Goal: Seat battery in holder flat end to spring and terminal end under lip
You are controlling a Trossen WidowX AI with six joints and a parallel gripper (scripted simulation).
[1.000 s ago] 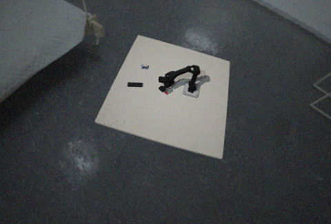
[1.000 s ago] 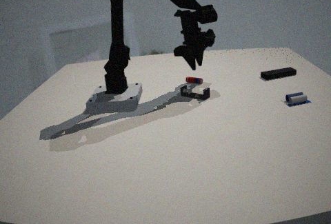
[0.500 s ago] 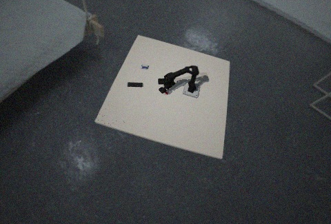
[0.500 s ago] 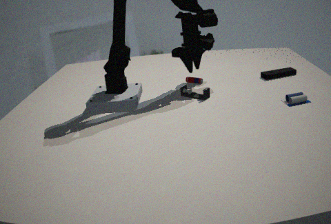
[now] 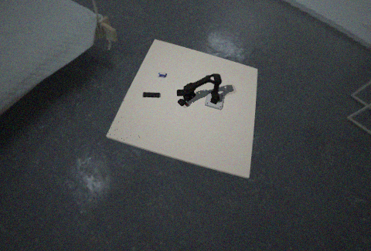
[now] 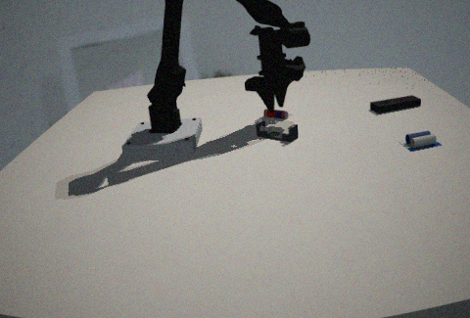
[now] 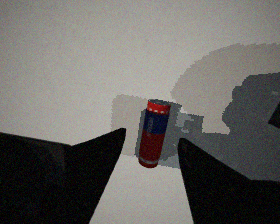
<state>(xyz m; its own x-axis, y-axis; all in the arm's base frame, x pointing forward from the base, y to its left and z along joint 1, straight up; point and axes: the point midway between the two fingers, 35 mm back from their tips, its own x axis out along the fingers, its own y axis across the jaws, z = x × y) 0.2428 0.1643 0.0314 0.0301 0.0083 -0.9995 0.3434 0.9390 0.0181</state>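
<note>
gripper (image 7: 150, 145): half open, nothing held, poised above the battery.
battery (image 7: 154, 132): lies on the desk (image 6: 245, 236) beside the holder (image 6: 277, 130), not seated, straight below the gap between the jaws.
long axis: runs 12 to 6 in wrist view, crosswise to the closing line (good for a side pinch).
ends: polarity cannot be told.
</note>
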